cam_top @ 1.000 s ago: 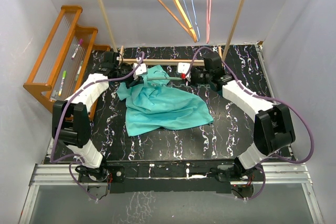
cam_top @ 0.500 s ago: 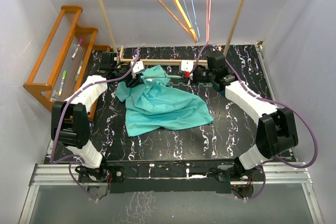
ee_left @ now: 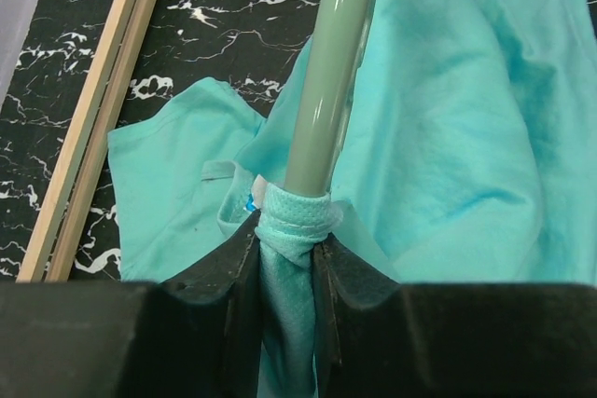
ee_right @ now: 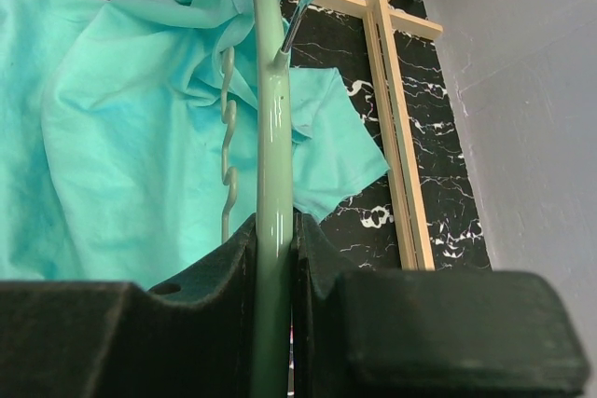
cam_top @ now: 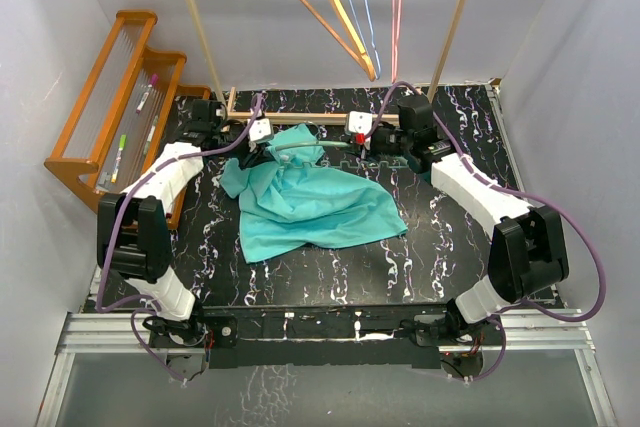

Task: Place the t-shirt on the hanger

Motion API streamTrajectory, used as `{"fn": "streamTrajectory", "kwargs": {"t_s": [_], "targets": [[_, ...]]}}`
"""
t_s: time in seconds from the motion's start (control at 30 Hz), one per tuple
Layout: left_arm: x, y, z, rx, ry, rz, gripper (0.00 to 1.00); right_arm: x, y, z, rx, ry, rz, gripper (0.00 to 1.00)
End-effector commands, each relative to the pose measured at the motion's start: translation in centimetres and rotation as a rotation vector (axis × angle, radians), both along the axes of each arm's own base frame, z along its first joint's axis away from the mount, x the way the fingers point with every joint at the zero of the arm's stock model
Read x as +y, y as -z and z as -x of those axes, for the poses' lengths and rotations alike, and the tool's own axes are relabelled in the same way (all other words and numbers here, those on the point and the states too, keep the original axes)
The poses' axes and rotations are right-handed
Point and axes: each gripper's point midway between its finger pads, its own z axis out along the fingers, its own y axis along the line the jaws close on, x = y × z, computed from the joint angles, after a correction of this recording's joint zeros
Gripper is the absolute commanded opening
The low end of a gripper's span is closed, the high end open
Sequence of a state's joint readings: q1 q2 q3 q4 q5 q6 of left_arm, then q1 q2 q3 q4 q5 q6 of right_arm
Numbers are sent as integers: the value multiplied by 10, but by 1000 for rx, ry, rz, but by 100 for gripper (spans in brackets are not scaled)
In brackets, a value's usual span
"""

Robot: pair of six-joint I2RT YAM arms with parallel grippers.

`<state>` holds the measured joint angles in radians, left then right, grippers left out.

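From here, the hanger (ee_left: 331, 62) reads as smooth, glossy plastic, with light streaking along its bar. The t-shirt (ee_left: 448, 109) is matt cloth, softly creased. I can make out a fine mesh-like weave where it bunches at the left end effector (ee_left: 287, 253), whose fingers (ee_left: 233, 277) look matt black and faintly grainy. The desk (cam_top: 440, 237) has a smooth black marbled finish with white veins. The rack (cam_top: 100, 97) looks like varnished orange wood, and the frame (ee_left: 93, 109) like pale, bare wood.

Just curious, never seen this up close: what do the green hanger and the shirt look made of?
The hanger looks like glossy plastic: bright highlights run along its smooth pale-green bar. The shirt looks like soft matte cloth, probably knit: it creases and bunches freely.
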<state>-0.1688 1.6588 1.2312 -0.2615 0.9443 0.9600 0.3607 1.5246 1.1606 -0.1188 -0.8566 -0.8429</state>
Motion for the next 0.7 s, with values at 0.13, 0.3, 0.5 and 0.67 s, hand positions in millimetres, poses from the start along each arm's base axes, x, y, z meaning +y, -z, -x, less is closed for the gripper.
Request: {"fn": "streamTrajectory", "kwargs": {"t_s": [0.13, 0.3, 0.5, 0.67], "targets": [[-15, -45, 31, 27, 135, 106, 12, 14, -37, 10, -102, -86, -75, 8], [-20, -47, 35, 40, 152, 112, 14, 17, -37, 12, -89, -103, -84, 8], [-27, -45, 39, 48, 166, 104, 19, 18, -38, 13, -81, -109, -88, 8], [-32, -44, 41, 53, 177, 102, 25, 19, -38, 16, -66, -122, -95, 8]]}}
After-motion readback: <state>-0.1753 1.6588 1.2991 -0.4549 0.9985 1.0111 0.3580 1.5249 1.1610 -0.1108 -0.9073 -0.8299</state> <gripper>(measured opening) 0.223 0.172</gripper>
